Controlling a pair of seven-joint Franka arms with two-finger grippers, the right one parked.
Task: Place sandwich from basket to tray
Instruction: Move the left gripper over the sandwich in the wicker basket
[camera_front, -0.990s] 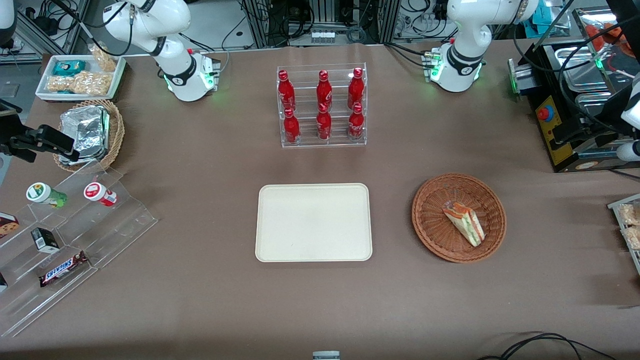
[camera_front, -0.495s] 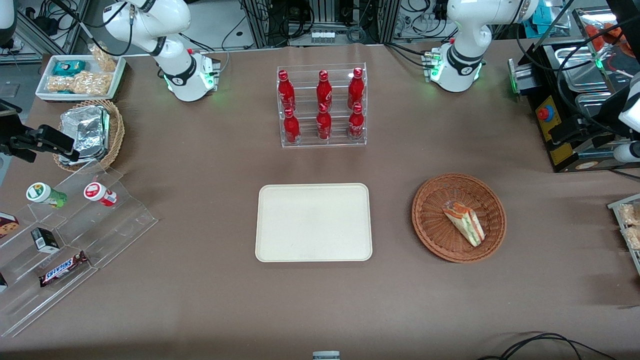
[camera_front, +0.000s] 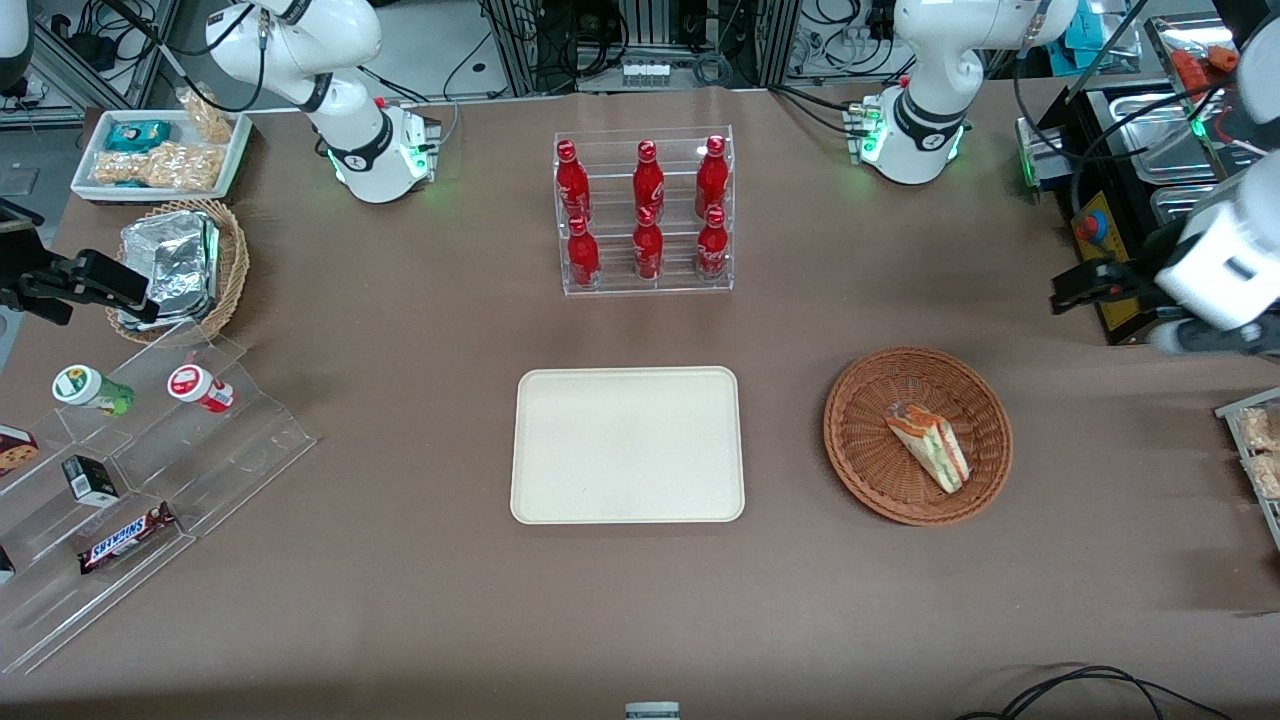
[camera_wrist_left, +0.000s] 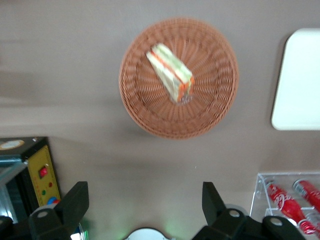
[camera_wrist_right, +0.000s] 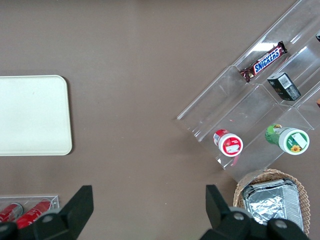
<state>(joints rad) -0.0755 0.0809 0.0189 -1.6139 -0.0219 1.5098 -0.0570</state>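
Observation:
The sandwich (camera_front: 930, 445), a pale wedge with red and green layers, lies in the round reddish-brown basket (camera_front: 850, 400). The cream tray (camera_front: 627, 443) lies bare at the table's middle, beside the basket toward the parked arm's end. My left gripper (camera_front: 1075, 288) hangs above the table, farther from the front camera than the basket and toward the working arm's end. It is open and empty. In the left wrist view the gripper (camera_wrist_left: 144, 190) has its fingers wide apart, with the sandwich (camera_wrist_left: 170, 77), the basket (camera_wrist_left: 210, 110) and a corner of the tray (camera_wrist_left: 300, 85) below.
A clear rack of red bottles (camera_front: 645, 210) stands farther from the camera than the tray. A black box with a red button (camera_front: 1100, 250) sits near the gripper. A clear stepped stand with snacks (camera_front: 150, 450), a tan basket of foil packages (camera_front: 185, 265) and a white snack tray (camera_front: 160, 155) lie toward the parked arm's end.
My left arm has lowered its gripper a little and shifted it slightly sideways. The sandwich, basket and tray have not moved.

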